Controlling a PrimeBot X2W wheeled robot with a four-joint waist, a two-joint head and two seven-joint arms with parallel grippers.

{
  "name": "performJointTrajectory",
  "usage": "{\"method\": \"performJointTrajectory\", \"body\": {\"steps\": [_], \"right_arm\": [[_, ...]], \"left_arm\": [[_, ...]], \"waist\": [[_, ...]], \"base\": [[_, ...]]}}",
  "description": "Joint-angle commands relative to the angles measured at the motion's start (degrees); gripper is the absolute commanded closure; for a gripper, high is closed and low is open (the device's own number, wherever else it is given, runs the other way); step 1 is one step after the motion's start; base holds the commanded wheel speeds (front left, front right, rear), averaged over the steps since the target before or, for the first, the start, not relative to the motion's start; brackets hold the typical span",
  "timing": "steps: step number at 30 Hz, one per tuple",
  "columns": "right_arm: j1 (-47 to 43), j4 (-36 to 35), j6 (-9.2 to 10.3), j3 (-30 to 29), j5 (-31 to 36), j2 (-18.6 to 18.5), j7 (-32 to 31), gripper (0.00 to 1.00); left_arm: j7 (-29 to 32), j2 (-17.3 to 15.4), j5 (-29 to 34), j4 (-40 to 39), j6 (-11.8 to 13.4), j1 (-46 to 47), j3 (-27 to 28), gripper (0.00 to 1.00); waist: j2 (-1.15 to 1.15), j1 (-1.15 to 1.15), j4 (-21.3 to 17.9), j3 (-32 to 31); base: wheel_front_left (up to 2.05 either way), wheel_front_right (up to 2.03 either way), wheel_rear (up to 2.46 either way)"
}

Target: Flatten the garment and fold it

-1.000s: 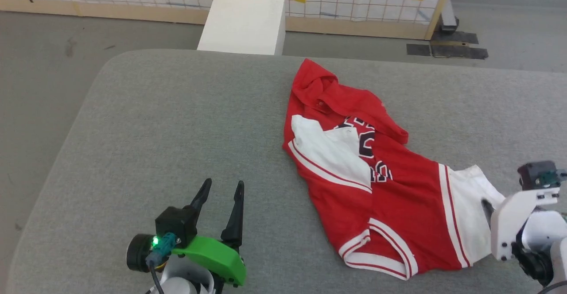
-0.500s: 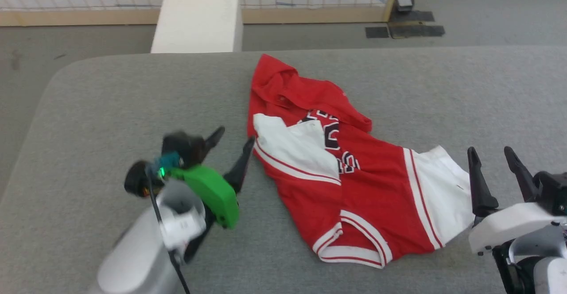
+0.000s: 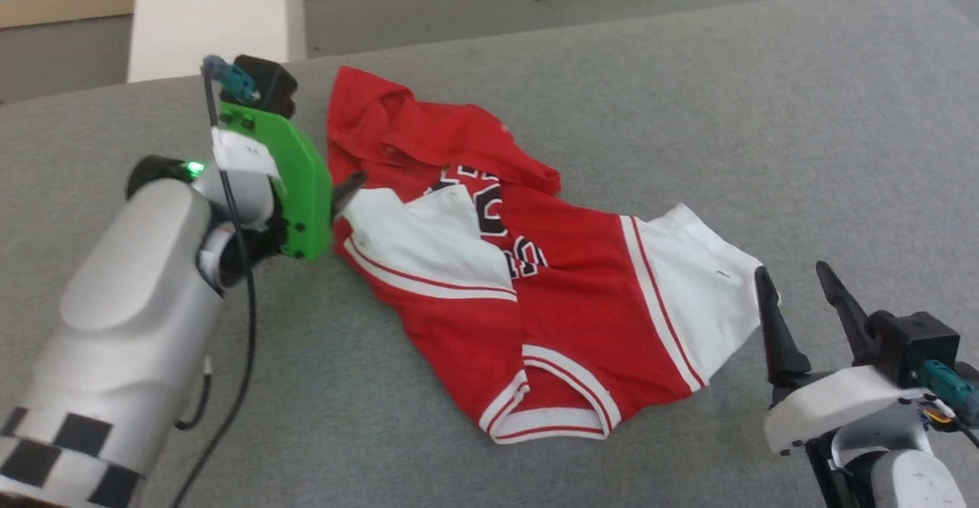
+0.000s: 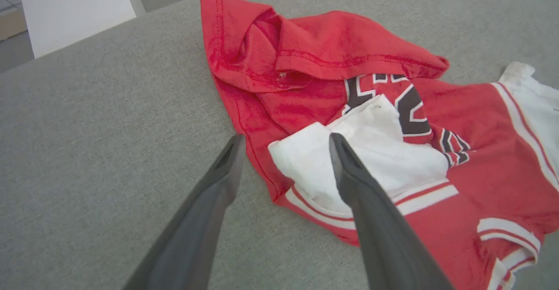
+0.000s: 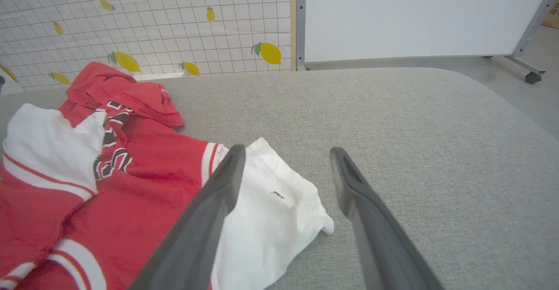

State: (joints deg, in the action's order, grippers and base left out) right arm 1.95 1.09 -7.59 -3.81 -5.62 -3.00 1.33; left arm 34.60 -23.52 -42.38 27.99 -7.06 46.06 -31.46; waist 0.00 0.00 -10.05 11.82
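Nothing reads clearly: the garment (image 3: pixel 581 317) bears dark, white-edged characters (image 3: pixel 489 213) beside its folded white sleeve (image 3: pixel 421 244), half hidden under folds.

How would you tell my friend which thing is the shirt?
Look at the wide grey fabric-covered surface. Near its middle lies a crumpled T-shirt. It is bright red with white sleeves, striped trim and dark lettering, unlike the plain grey all around it.

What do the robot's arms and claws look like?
Both claws have two long dark pointy fingers. The left claw has a green plate, the right claw a white plate. The left arm is pale grey with a black cable.
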Motion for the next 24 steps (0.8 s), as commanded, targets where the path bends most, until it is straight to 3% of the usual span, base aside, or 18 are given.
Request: {"method": "performJointTrajectory", "body": {"steps": [1, 8, 16, 17, 18, 24], "right_arm": [[1.2, 0.6, 0.10, 0.3, -0.4, 0.1, 0.8, 0.00], [1.8, 3.5, 0.10, -0.5, -0.4, 0.1, 2.6, 0.00], [2.4, 5.3, 0.10, 0.0, -0.1, 0.1, 3.3, 0.00], [2.5, 5.5, 0.10, 0.1, -0.2, 0.1, 3.3, 0.00], [2.5, 6.0, 0.10, 0.4, -0.2, 0.1, 3.4, 0.00], [1.1, 6.9, 0.10, -0.7, 0.7, 0.1, 3.2, 0.00]], "left_arm": [[1.9, -0.9, -1.5, 1.5, -0.3, 1.5, -0.2, 0.00], [8.3, -1.4, -6.0, 5.2, -0.4, 3.4, -1.4, 0.00], [6.9, -1.2, -7.8, 4.5, -0.4, 3.8, -4.2, 0.00], [6.3, -1.1, -8.6, 4.4, -0.4, 3.7, -4.3, 0.14], [3.7, -1.1, -9.4, 3.8, -0.4, 3.9, -4.6, 1.00], [-4.2, -2.0, -10.2, 2.8, -0.4, 1.6, -5.6, 1.00]], "waist": [[0.00, 0.00, -3.1, 3.0], [0.00, 0.00, -4.4, 3.8], [0.00, 0.00, -4.1, 4.2], [0.00, 0.00, -3.9, 4.3], [0.00, 0.00, -3.3, 4.0], [0.00, 0.00, -0.5, 0.6]], "base": [[0.00, 0.00, 0.00], [0.00, 0.00, 0.00], [0.00, 0.00, 0.00], [0.00, 0.00, 0.00], [0.00, 0.00, 0.00], [0.00, 0.00, 0.00]]}}
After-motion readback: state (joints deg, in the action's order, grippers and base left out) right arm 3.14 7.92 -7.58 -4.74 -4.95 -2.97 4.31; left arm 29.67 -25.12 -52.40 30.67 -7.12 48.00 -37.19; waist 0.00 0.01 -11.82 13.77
